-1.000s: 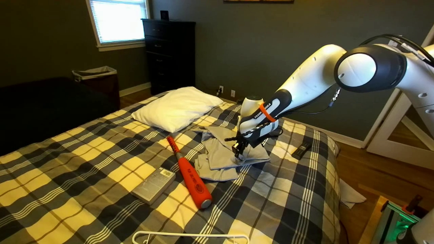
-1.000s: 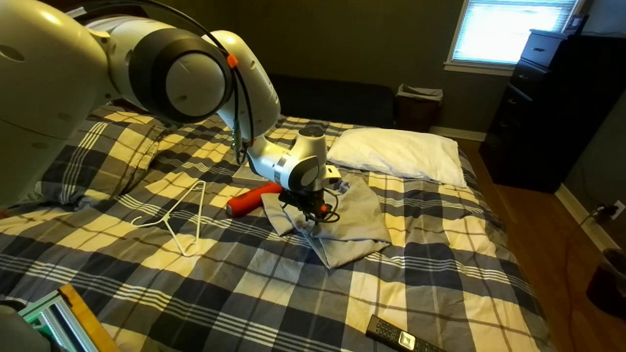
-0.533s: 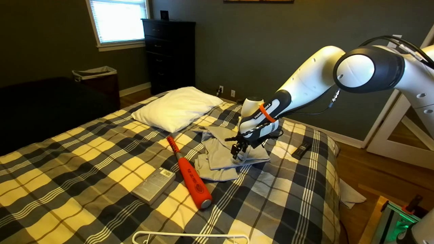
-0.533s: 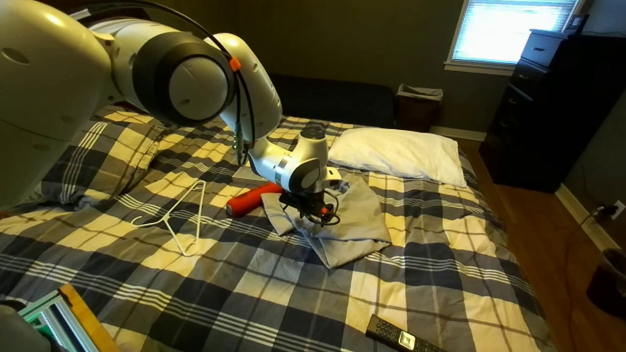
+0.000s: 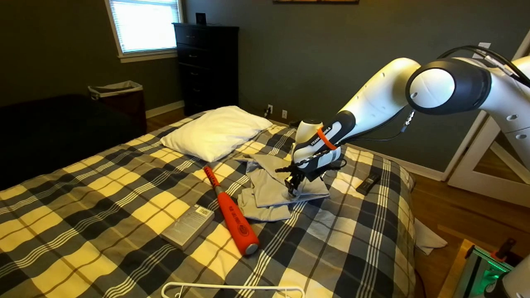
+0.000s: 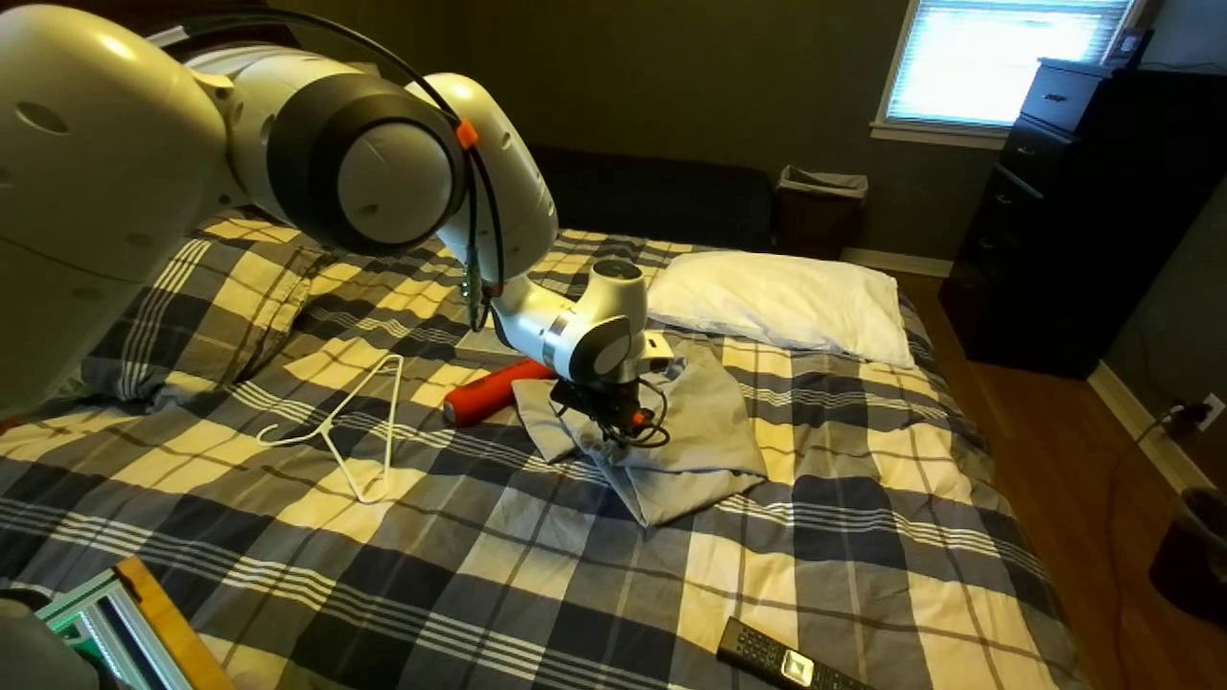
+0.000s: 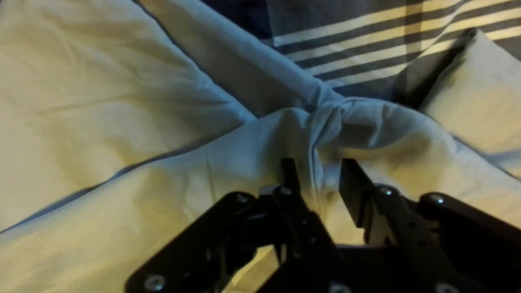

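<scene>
A rumpled gray cloth (image 5: 265,186) lies on the bed (image 5: 343,244), inward from its wall-side edge, the claw (image 7: 318,169) spread over it with fabric visible between the fingers (image 7: 354,191). A red bat (image 5: 234,217) lies just beside; a white pillow (image 5: 217,130) sits near one corner of that edge, a remote (image 5: 368,183) toward the other.

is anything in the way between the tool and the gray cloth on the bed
Nothing visible: in the wrist view the tool is directly over the gray cloth, its fingers apart with a fold showing between them. The red bat lies off to one side. Whether the fingertips touch the cloth can't be told.
</scene>
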Robot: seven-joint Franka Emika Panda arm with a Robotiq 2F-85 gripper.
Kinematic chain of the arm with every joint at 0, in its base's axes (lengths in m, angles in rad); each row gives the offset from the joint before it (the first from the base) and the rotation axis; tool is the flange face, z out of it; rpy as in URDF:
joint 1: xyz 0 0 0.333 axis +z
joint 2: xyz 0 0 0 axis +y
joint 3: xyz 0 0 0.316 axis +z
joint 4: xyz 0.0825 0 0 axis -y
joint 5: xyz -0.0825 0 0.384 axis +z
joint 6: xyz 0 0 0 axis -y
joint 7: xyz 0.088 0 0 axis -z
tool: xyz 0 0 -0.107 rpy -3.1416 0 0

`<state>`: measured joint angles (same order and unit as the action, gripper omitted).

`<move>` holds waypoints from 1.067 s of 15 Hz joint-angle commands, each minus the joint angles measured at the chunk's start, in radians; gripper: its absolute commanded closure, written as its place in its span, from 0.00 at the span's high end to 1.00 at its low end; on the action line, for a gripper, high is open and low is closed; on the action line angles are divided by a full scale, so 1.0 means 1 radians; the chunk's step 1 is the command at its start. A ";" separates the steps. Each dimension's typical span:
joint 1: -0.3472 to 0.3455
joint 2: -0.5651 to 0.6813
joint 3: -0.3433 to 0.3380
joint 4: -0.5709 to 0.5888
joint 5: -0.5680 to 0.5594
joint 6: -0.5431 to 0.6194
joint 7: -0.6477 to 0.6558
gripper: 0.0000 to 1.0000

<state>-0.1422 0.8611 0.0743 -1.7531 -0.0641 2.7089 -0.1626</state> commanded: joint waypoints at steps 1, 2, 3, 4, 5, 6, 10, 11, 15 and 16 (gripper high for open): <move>-0.016 -0.003 0.016 0.009 0.032 -0.013 -0.030 0.02; -0.017 -0.006 0.018 0.009 0.034 -0.014 -0.029 0.00; -0.018 -0.008 0.018 0.008 0.035 -0.015 -0.029 0.00; -0.019 -0.010 0.019 0.009 0.037 -0.017 -0.029 0.00; -0.022 -0.010 0.021 0.010 0.041 -0.021 -0.031 0.00; -0.029 -0.013 0.026 0.008 0.047 -0.021 -0.034 0.00; -0.056 -0.134 -0.025 -0.070 0.047 0.109 -0.007 0.00; -0.058 -0.165 -0.050 -0.088 0.041 0.152 0.009 0.00; -0.093 -0.174 -0.045 -0.050 0.068 0.163 -0.004 0.01; -0.096 -0.181 -0.046 -0.050 0.068 0.158 -0.006 0.01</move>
<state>-0.2480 0.6819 0.0367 -1.8026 -0.0059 2.8682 -0.1642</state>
